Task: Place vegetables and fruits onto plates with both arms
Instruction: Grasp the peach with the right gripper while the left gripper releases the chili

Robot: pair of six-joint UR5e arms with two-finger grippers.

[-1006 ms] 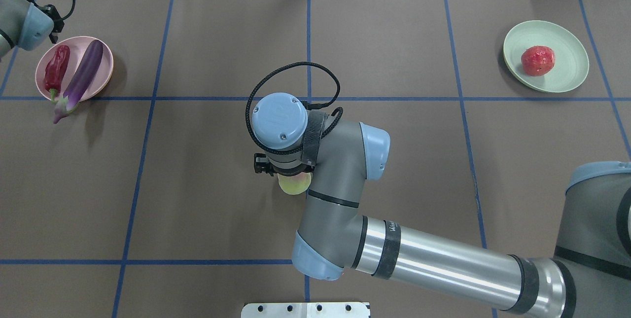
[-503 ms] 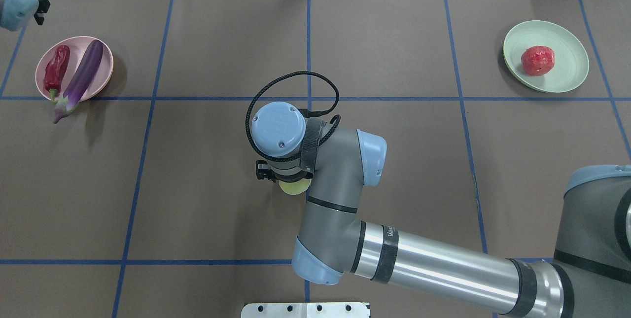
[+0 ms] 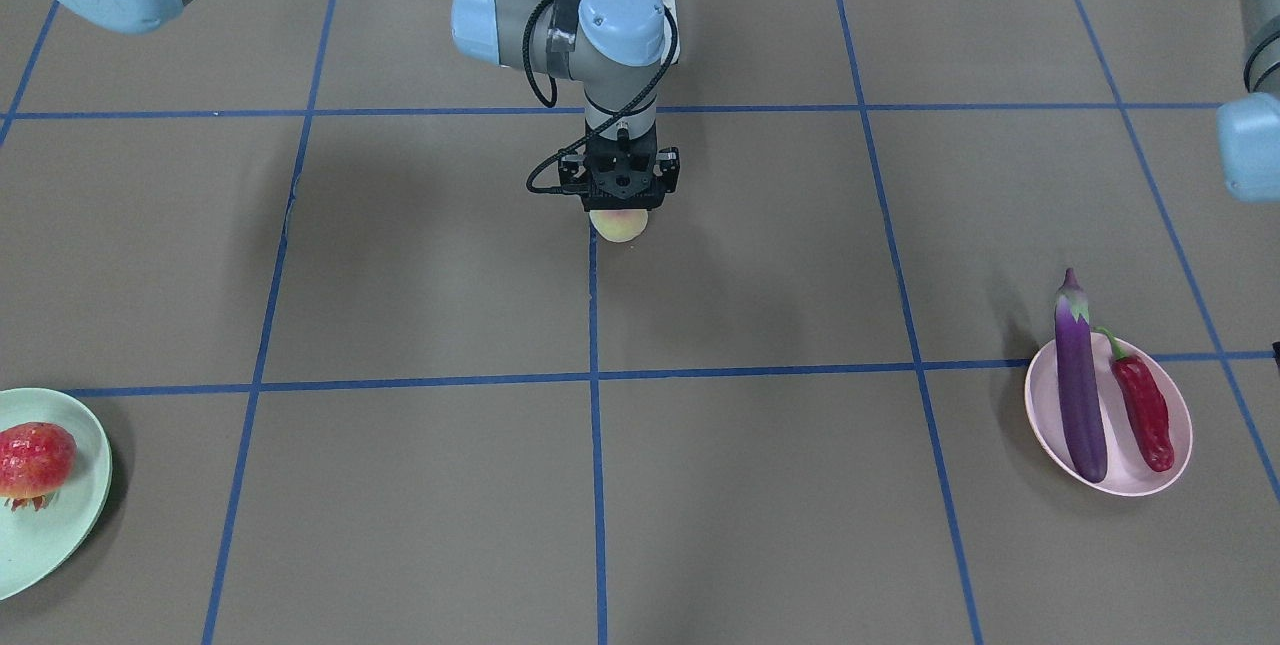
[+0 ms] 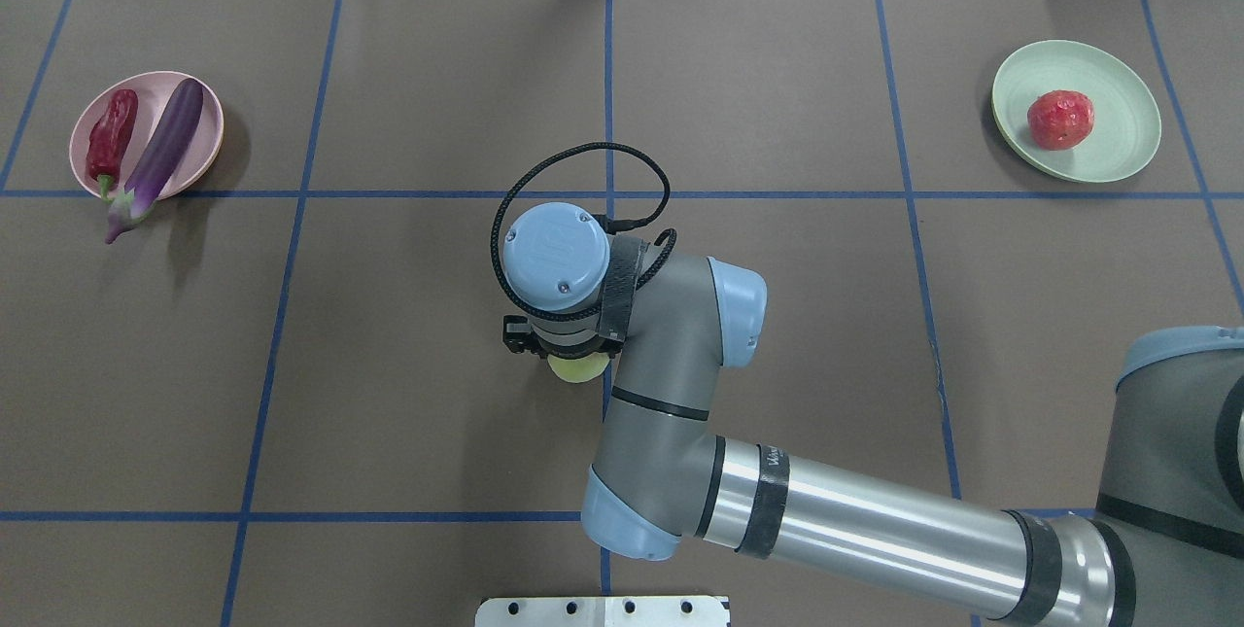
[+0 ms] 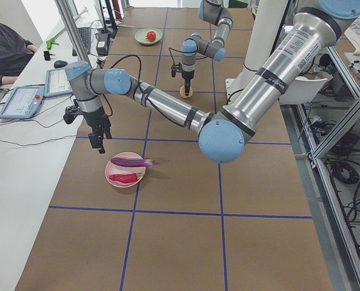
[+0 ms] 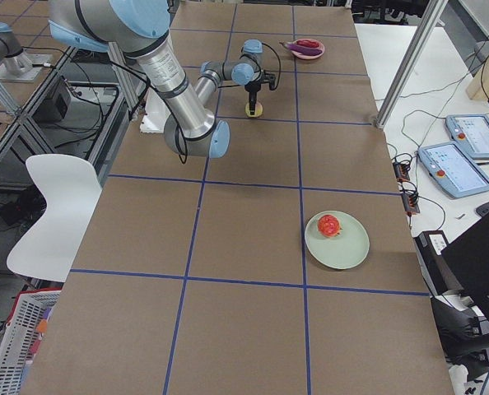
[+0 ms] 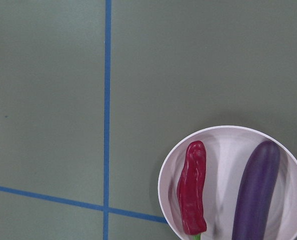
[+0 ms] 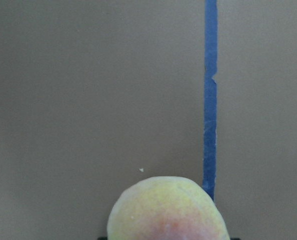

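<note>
near the middle of the counter (image 4: 875, 365), just beside a blue tape line, my right tool (image 3: 619, 208) points straight down over the peach (image 3: 619, 224). the tool's body hides the fingers and the wrist camera shows only the fruit's top, so i cannot tell whether they are closed on it or merely around it. i also cannot tell whether the peach rests on the counter or hangs just above it.

the peach looks like the last piece to go. the pomegranate (image 4: 1060, 120) sits on the mint green plate (image 4: 1118, 73) at the far right. the eggplant (image 4: 160, 151) and chili pepper (image 4: 112, 136) lie side by side on the pink plate (image 4: 204, 146) at the far left.

the main risk, as i judge it, is the peach's round, smooth skin. an off-centre or shallow pinch could squeeze it out sideways, and then it would roll across the counter. the green plate is well apart from here, so a loose hold has a long carry in which to fail. a careless set-down could knock the pomegranate or let the peach roll over the shallow rim.

my left tool (image 5: 100, 138) hangs near the pink plate, and its fingers stand wide open. the eggplant's cap juts over that rim, so a stray brush could tip it off.
</note>
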